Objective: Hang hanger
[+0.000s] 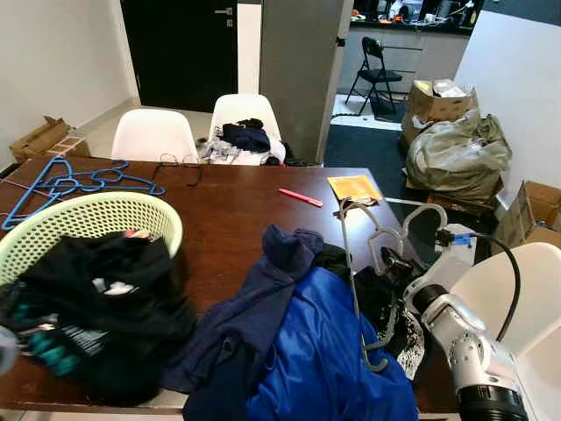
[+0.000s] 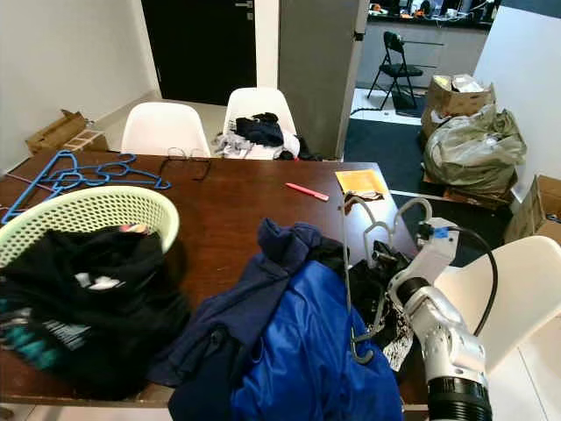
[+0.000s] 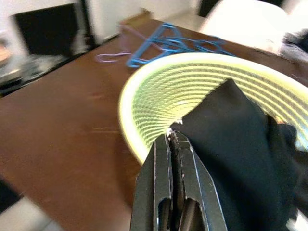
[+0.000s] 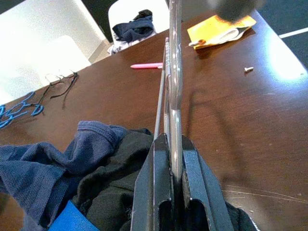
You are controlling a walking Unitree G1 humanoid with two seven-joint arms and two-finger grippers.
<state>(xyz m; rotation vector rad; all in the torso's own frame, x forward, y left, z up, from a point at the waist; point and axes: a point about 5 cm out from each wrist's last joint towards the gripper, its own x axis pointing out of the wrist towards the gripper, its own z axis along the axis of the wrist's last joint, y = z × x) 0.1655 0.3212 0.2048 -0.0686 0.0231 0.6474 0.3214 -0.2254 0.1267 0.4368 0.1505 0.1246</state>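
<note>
with the right gripper jaws clamped on the grey hanger above the clothes pile at the desk's 5 o'clock corner, and the left gripper jaws closed on the black garment, you risk snagging fabric when lifting.

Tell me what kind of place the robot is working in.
Most likely a lived-in home's dining area, used for sorting laundry: a dark wooden table with white chairs, a green laundry basket full of clothes, blue hangers, and cardboard boxes on the floor behind.
</note>
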